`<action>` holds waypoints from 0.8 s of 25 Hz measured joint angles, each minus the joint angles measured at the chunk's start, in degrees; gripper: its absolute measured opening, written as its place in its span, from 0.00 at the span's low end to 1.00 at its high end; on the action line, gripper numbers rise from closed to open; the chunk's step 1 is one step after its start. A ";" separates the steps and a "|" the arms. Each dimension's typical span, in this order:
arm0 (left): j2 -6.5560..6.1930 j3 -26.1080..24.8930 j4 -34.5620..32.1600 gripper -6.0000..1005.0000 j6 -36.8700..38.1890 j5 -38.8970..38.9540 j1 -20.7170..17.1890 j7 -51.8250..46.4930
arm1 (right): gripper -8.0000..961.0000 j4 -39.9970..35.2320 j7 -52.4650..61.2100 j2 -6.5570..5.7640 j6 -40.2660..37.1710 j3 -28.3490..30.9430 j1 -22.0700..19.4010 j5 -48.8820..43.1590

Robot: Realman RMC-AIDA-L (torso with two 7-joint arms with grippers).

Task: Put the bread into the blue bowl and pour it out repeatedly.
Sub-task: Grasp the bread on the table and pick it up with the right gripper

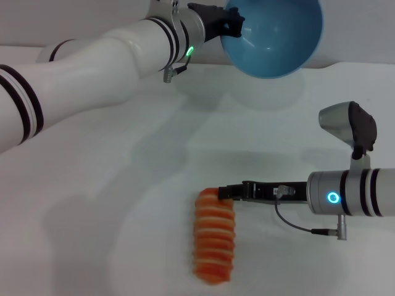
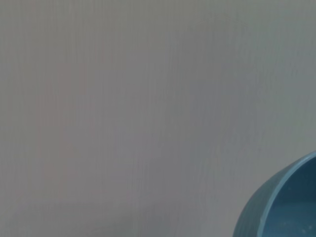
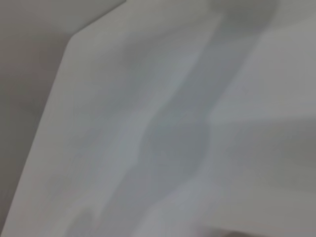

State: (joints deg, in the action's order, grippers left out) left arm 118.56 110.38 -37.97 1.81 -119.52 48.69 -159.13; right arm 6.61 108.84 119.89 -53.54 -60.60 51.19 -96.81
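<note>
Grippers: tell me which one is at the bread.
The right gripper, at the far end of the bread on the table; the left gripper holds the blue bowl aloft.

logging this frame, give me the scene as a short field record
bread: orange-red ridged loaf with cream stripes, lying on the white table
bowl: glossy light-blue round bowl, lifted and tipped, empty inside
left hand: gripping the bowl's rim
right hand: at the loaf's far end, grip unclear

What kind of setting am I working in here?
Likely a lab test bench, not a kitchen: a bare white table, holding only one bread and a blue bowl, held up.
</note>
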 joint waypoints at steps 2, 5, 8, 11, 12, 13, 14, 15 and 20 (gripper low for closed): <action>0.00 0.04 0.00 0.01 -0.18 0.00 0.00 -0.02 | 0.40 -0.28 -0.27 0.00 -0.27 0.04 0.00 -0.74; 0.00 0.10 0.00 0.01 -0.51 -0.01 -0.08 -0.02 | 0.29 -0.85 -0.52 0.00 -0.46 0.27 -0.09 -1.44; 0.00 0.10 0.00 0.01 -0.65 -0.01 -0.33 -0.04 | 0.21 -1.39 -1.51 0.00 -1.10 0.29 -0.45 -1.44; 0.00 0.10 0.01 0.01 -0.73 -0.01 -0.44 -0.09 | 0.19 -1.90 -2.60 0.00 -1.80 0.43 -0.75 -1.20; 0.00 0.10 0.01 0.01 -0.73 -0.01 -0.45 -0.09 | 0.19 -1.97 -3.20 0.00 -2.19 0.63 -0.76 -1.17; 0.00 0.10 0.02 0.01 -0.75 -0.01 -0.45 -0.09 | 0.18 -2.08 -3.84 0.00 -2.61 0.85 -0.76 -1.13; 0.00 0.09 0.11 0.01 -0.75 -0.01 -0.45 -0.10 | 0.17 -2.34 -4.84 0.00 -3.39 1.22 -0.80 -1.08; 0.00 0.09 0.25 0.01 -0.76 -0.01 -0.43 -0.12 | 0.17 -2.62 -5.36 0.00 -3.85 1.43 -0.85 -1.08; 0.00 0.06 0.77 0.01 -0.70 -0.01 -0.25 -0.32 | 0.13 -4.92 -5.88 -0.05 -5.17 1.01 -1.46 -1.42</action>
State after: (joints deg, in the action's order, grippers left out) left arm 118.56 110.44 -37.21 1.11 -119.53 48.44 -159.45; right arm 1.70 102.96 119.84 -58.72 -59.59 49.73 -98.24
